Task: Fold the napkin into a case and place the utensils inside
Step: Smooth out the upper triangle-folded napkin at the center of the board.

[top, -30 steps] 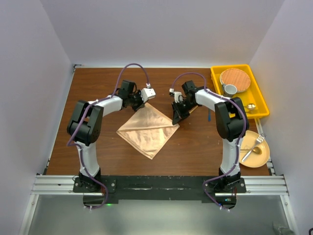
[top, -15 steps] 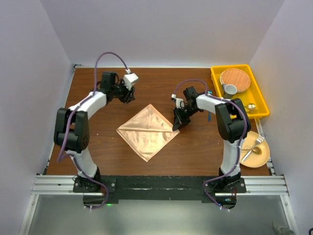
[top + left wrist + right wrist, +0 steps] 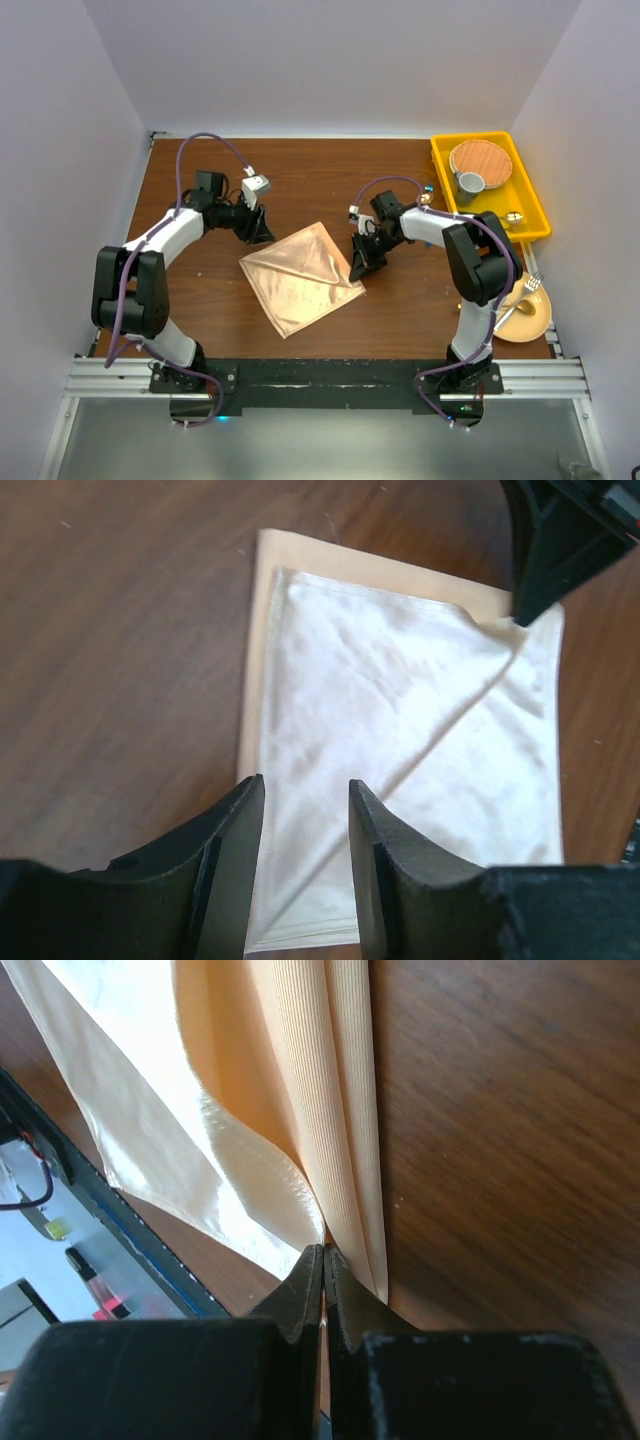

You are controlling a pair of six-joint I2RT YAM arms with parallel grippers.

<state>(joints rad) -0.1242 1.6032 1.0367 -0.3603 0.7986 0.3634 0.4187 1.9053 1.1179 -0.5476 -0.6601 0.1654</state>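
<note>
Right gripper point(image 3: 322, 1257) is shut tight, and it pinches the edge of the napkin point(image 3: 300, 278) at the right corner. The shiny peach cloth is folded over, and a few layers show right where the black fingers point(image 3: 300, 1290) bite. The napkin lies flat on the brown table point(image 3: 400, 310) between the two arms, turned like a diamond, with a long crease running across it. Left gripper point(image 3: 303, 790) is partly open, with a gap between its two fingers, and it holds nothing. It sits just beside the left side of the napkin, and its camera looks down on the cloth. A silver fork point(image 3: 531, 284) and a gold spoon point(image 3: 508, 314) rest on a pale yellow plate point(image 3: 540, 325) at the right edge of the table, well apart from the napkin. A yellow tray point(image 3: 530, 200) at the far right corner holds a round wood plate point(image 3: 480, 158) and a cup point(image 3: 470, 183).
</note>
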